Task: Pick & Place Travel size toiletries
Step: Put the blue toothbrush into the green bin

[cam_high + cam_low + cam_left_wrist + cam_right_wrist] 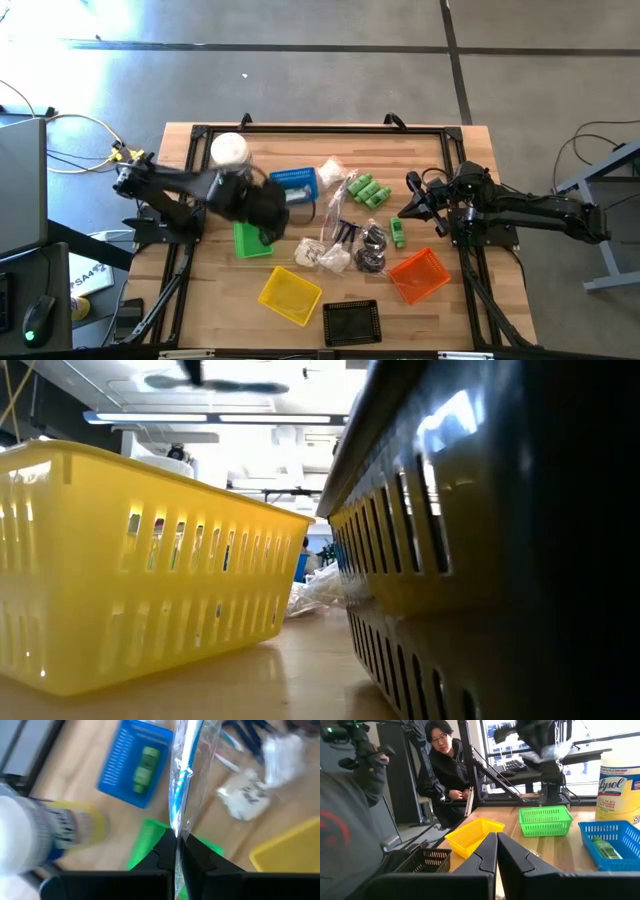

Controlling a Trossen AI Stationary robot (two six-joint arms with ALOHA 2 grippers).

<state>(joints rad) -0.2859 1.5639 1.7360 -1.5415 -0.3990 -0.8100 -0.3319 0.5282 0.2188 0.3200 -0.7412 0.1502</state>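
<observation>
- My left gripper point(176, 845), over the table's middle between the ribbed green basket point(251, 240) and slotted blue basket point(134, 762), pinches a crinkly clear sachet point(186, 775) with blue stick.
- Blue basket contains one green bottle point(144, 763).
- My right gripper point(496, 851), near the orange basket point(420, 275), is closed and empty.

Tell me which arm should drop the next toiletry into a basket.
Left. The left gripper is shut on a clear sachet high above the table near the green basket. The right gripper is shut and empty, beside a green bottle.
</observation>
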